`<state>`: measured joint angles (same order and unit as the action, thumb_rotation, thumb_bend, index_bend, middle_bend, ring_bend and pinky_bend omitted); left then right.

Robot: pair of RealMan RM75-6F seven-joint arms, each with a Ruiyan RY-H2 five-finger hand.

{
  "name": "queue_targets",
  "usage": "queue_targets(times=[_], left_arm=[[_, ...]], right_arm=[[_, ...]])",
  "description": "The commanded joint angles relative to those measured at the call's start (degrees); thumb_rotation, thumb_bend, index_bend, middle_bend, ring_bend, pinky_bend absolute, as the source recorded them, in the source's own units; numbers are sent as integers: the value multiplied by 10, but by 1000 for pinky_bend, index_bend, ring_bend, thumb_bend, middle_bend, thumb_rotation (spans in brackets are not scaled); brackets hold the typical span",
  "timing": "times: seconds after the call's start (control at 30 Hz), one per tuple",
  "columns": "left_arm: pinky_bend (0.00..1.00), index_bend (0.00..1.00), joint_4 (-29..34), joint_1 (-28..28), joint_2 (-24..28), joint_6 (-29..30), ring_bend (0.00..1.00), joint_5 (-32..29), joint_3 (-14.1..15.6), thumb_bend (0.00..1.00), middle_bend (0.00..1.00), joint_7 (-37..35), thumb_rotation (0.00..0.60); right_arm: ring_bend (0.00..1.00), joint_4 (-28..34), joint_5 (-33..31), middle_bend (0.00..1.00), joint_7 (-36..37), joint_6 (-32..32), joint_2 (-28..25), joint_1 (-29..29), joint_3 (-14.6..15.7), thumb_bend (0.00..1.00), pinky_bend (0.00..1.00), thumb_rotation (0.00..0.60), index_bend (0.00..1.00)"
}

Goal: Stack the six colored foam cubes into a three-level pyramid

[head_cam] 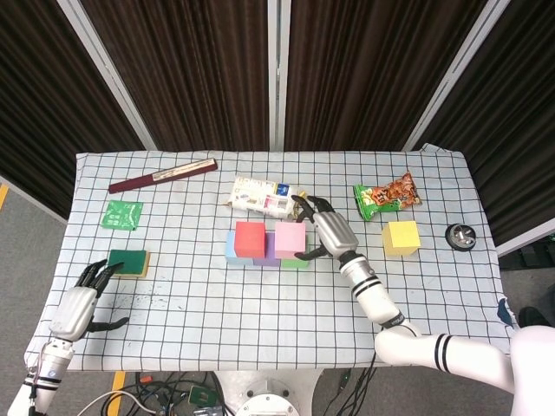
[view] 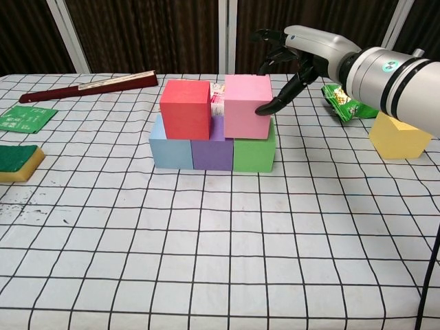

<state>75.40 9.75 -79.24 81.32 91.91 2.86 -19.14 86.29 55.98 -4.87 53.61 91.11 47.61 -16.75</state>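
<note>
Light blue [view: 170, 151], purple [view: 212, 152] and green [view: 254, 152] cubes form a row on the checked cloth. On top of them stand a red cube [view: 185, 108] and a pink cube [view: 247, 106], a narrow gap between them. My right hand [view: 302, 55] is at the pink cube's right side, thumb tip touching its front face, the other fingers spread above and behind. The yellow cube [view: 399, 134] sits alone to the right. My left hand [head_cam: 76, 305] hangs at the table's near left corner, fingers apart and holding nothing.
Behind the stack lies a white packet [head_cam: 258, 196]. A snack bag [head_cam: 387, 196] sits at the back right, a black round object [head_cam: 460, 235] near the right edge. A maroon stick [head_cam: 162, 175], a green sachet [head_cam: 121, 214] and a green sponge [head_cam: 129, 261] lie at the left.
</note>
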Motion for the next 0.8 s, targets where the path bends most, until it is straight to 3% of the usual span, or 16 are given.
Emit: queue_targets(times=[0.03,0.8], left_arm=[[66,100,0,-1,0,0,15,0,1,0,145,0,600],[66,100,-3,-3,0,5,15,2,2,0,145,-5,600]], right_arm=[[23,0,-3,449,-6,0,3,3,-3,107,0,600,0],[22,-5,-31,449,-43,-2,23,21,-13,129,0,600,0]])
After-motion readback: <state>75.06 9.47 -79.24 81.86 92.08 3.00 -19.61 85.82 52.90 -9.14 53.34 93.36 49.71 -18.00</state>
